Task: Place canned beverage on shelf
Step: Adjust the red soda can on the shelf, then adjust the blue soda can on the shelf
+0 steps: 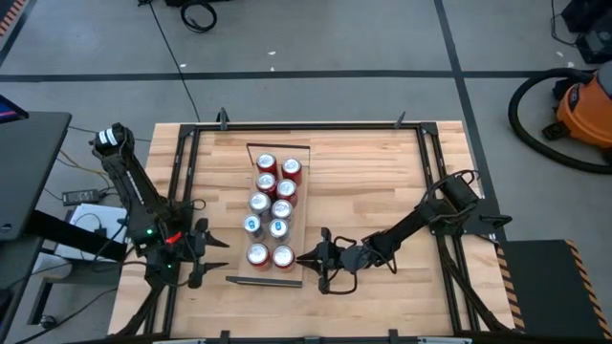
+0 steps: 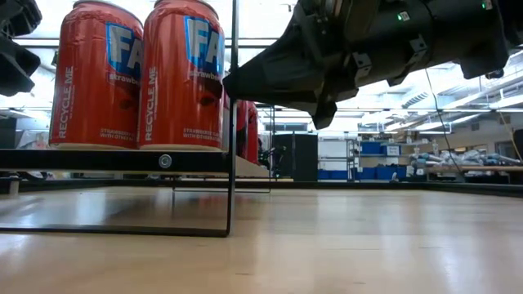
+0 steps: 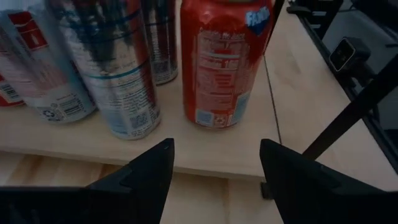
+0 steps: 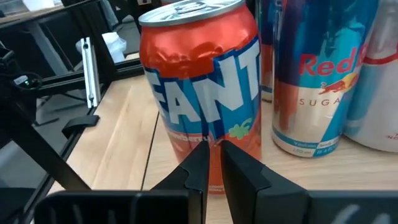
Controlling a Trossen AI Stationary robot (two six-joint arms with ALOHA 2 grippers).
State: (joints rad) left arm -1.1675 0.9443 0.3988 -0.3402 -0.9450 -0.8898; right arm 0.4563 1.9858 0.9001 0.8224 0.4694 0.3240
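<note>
The shelf [image 1: 251, 277] is a light-wood board, raised on thin dark end frames [image 2: 231, 204], in the middle of the table. Several cans stand upright on it in two rows, red ones at both ends and silver-blue ones [image 1: 279, 208] between. My right gripper [image 1: 300, 257] is shut, just right of the near-right red can [image 4: 202, 93], pointing almost level at its side. My left gripper [image 3: 214, 168] is open beside the shelf's left edge. It faces the near-left red can [image 3: 224, 62] with nothing between its fingers. My right gripper's shut fingertips [image 4: 200, 163] stand against the side wall [image 4: 186, 140] of the near-right red can. They come almost level from the table's right. I cannot tell whether they touch it. The can stands upright on the shelf board.
A black metal frame [image 1: 435, 191] runs around the plank tabletop. Bare wood lies right of the shelf [image 1: 373, 182] and left of it [image 1: 215, 182]. An orange vacuum [image 1: 583, 110] and cables lie on the floor beyond the table.
</note>
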